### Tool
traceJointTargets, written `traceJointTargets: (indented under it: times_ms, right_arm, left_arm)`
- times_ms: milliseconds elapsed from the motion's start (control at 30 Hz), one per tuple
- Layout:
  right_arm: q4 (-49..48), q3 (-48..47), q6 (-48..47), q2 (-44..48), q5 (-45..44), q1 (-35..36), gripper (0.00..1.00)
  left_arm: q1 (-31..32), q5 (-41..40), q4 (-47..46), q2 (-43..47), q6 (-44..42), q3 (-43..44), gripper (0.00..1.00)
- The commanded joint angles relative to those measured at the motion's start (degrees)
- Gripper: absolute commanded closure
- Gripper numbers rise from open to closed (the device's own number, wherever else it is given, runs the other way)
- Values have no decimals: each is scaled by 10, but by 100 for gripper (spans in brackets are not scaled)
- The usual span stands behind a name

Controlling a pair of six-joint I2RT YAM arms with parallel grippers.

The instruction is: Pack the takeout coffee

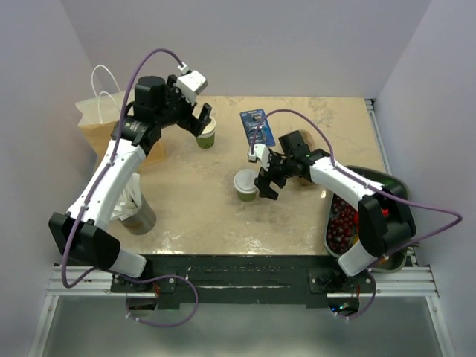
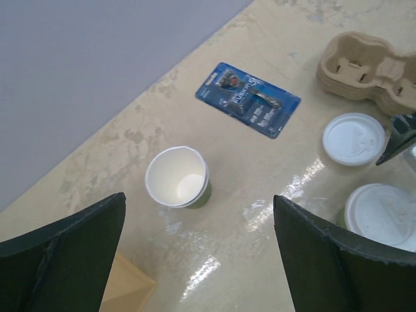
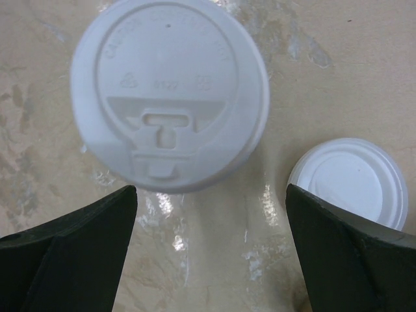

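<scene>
My right fingers [image 1: 262, 182] are wide open and empty, just beside the coffee [image 1: 245, 184], which stands upright on the bench [image 1: 186, 201]. My left fingers [image 1: 199, 120], also open, hang near the lidless cup [image 1: 205, 135] further back from it. Squeezing too hard could pop the lid [image 3: 169, 91] off and spill.

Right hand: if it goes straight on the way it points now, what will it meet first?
Most likely the takeout coffee, whose white lid lies just ahead of the open right hand, slightly left of centre. Depth is unclear, so it might touch the table beside the cup instead.
</scene>
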State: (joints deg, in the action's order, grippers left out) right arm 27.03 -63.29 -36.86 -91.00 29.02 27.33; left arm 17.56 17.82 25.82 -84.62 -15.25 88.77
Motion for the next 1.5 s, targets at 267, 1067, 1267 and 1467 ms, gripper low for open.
traceJointTargets:
  times_ms: [267,1067,1267,1467]
  right_arm:
    - [-110,-72,147,-99,-19,16,1]
    - [99,-264,229,-98,-192,-163,17]
    - [161,-300,226,-149,-187,-163,39]
    - [146,-268,245,-137,-222,-164,39]
  left_arm:
    - [-72,-47,-31,38,1,86,0]
    - [-73,117,-125,-43,100,82,0]
    - [-63,106,-141,-73,116,95,0]
    - [-63,106,-141,-90,116,113,0]
